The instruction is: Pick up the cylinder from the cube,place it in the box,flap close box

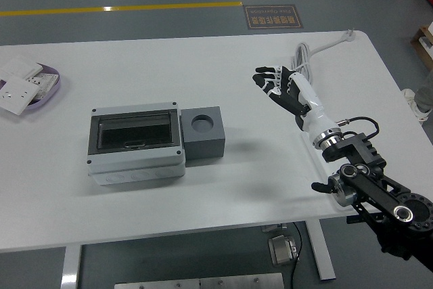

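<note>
A grey junction box (137,145) lies left of the table's middle, its dark see-through flap (134,131) lying flat over the opening. Touching its right side is a dark grey cube (204,132) with a round recess (201,124) in its top. I cannot tell whether a cylinder sits in that recess, and no loose cylinder shows on the table. My right hand (274,80) hovers well to the right of the cube, fingers spread, holding nothing. Its black arm (369,187) comes in from the lower right corner.
A purple tray (57,86) with white switch plates sits at the far left edge. A coiled white cable (302,55) lies just behind my right hand, running to the table's back right corner. The white table (203,201) ends close to the arm's right.
</note>
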Robot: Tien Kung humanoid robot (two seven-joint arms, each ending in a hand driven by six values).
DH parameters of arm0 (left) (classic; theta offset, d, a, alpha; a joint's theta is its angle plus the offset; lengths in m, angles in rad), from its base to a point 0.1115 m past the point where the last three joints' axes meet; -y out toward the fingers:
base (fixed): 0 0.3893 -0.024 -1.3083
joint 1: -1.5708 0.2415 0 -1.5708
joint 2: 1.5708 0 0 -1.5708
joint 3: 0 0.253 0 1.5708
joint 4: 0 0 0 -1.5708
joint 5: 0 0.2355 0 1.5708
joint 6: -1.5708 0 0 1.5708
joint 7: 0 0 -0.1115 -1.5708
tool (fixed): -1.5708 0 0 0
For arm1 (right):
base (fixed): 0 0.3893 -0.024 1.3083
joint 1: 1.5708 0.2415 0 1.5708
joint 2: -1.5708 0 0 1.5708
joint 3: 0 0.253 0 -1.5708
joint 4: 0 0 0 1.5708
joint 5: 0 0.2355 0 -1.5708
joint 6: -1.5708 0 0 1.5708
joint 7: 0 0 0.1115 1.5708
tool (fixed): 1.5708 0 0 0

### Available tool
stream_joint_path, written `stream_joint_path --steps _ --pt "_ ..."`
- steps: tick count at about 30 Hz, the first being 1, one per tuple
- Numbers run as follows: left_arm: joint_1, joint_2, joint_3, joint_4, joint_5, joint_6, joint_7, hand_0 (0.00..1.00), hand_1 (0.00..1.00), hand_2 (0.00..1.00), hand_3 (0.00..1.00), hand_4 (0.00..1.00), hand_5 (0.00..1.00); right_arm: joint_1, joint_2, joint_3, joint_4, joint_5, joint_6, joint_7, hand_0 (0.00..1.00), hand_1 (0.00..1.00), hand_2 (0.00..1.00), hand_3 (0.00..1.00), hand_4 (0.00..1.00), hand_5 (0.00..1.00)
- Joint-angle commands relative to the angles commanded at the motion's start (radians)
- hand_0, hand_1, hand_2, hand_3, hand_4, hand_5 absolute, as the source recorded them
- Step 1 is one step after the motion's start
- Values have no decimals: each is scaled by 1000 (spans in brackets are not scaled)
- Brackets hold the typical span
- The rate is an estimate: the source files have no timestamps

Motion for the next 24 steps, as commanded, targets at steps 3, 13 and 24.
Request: stream_joint_path --steps 3,13,24 --pt "-2 -2 -6 0 4 0 1 629 647 625 668 722 253 -2 -2 11 0 3 2 0 762 687 690 671 896 540" --pt "-15 3 -20 2 11 2 2 629 647 625 668 722 253 -1 7 26 -9 5 8 -7 764 687 692 672 899 528" --pt "-18 1 -12 6 3 3 1 629 647 625 668 722 253 -6 12 33 -14 9 12 -11 766 686 689 674 901 523"
